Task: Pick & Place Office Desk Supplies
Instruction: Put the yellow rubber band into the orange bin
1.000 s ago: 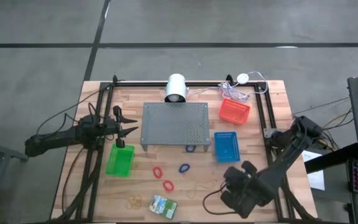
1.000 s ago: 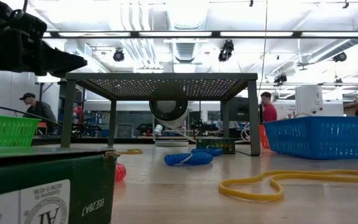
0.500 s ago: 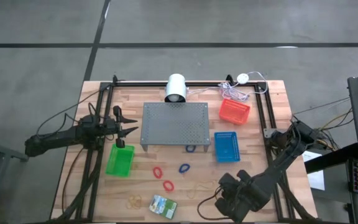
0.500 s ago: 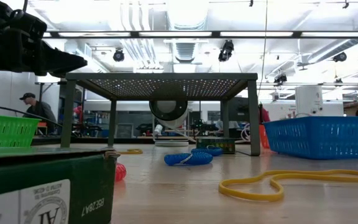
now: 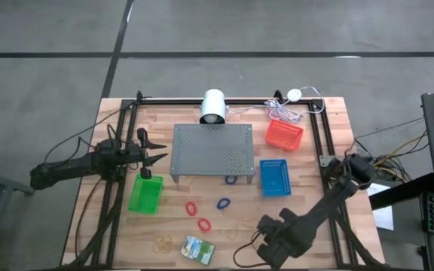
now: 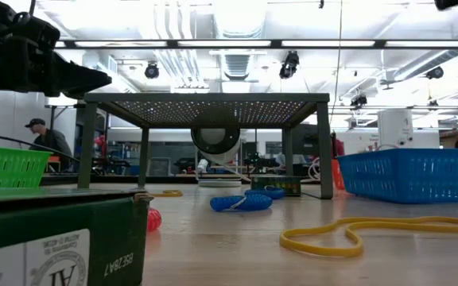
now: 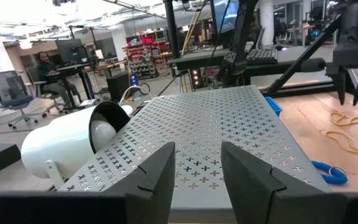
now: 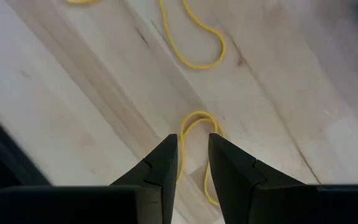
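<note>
1. On the dark green box (image 6: 54, 238) close to the low camera, a white label carries large letters reading "AI", upright.
2. Beside that label on the same box, a code is printed upright; its digits cannot be read surely.
3. Nothing besides this box carries legible writing.

Beneath the right tool (image 8: 192, 160), a yellow rubber band (image 8: 197, 127) runs between the fingers and its near end passes out of sight behind them, so contact cannot be judged. The crayon box (image 6: 58, 238) is cut off by the low view's edge, only part of it showing. The people (image 6: 48, 141) beyond the counter are too small to make out.
</note>
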{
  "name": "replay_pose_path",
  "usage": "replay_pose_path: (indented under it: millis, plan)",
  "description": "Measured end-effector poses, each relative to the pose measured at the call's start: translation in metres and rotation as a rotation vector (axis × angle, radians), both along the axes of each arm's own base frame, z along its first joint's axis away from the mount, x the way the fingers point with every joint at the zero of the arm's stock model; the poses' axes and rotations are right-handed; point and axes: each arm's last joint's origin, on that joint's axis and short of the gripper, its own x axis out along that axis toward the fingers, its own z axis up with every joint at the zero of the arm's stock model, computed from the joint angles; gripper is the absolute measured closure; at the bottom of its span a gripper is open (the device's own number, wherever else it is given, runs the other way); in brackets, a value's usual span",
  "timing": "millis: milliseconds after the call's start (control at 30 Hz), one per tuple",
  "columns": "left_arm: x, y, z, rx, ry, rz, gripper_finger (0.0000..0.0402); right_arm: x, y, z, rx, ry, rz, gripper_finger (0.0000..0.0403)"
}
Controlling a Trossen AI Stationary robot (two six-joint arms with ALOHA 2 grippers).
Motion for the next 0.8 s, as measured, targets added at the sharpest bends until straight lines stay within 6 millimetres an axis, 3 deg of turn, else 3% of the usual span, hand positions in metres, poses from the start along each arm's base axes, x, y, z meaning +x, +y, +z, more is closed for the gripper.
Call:
replay_pose_path:
  millis: [800]
  plan:
    - [0.0,0.0,0.0,0.0,0.0,0.0,0.0268,0.0,-0.013,-0.039,0.041,0.079,0.044,0.0317]
